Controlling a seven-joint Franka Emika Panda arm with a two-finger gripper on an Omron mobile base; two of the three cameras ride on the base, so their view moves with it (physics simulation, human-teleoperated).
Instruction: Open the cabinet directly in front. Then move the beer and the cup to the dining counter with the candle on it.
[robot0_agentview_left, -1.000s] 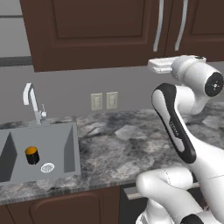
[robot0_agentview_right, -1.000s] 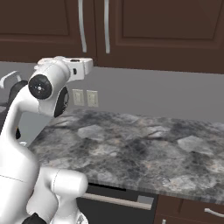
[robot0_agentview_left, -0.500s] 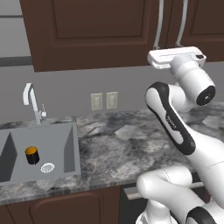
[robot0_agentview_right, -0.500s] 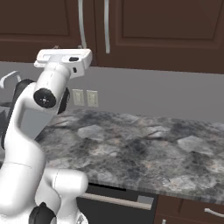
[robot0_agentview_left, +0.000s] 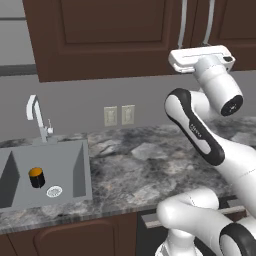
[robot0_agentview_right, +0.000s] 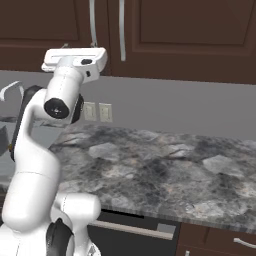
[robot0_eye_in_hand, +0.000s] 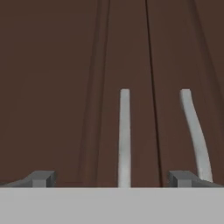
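Room: a rendered kitchen with a grey wall between dark wood above and the marbled surface (robot0_agentview_left: 150, 165) below.
Cabinet: the cabinet (robot0_agentview_left: 110, 35) fills the top of both base views; its doors are shut, so the first step is not yet done.
Surface: grey marbled stone running across the middle of both base views, with a sink (robot0_agentview_left: 45, 172) at the left of the left base view.
Arm: raised, with the hand at the upper right of the left base view, in front of the lower part of the cabinet doors.
Handles: two silver bars flank the door seam; in the hand view the left handle (robot0_eye_in_hand: 124, 138) stands at centre and the right handle (robot0_eye_in_hand: 194, 133) at the right.
Claw: the claw (robot0_eye_in_hand: 114, 178) has its jaws wide apart with nothing between them, low in the hand view.
Small thing: a black-and-orange cylinder (robot0_agentview_left: 36, 177) stands in the sink, not part of the task.
Advice: I judge the centre bar the target; keep it midway between the tips, advance until they pass either side of it, clamp, then pull along the door's arc.
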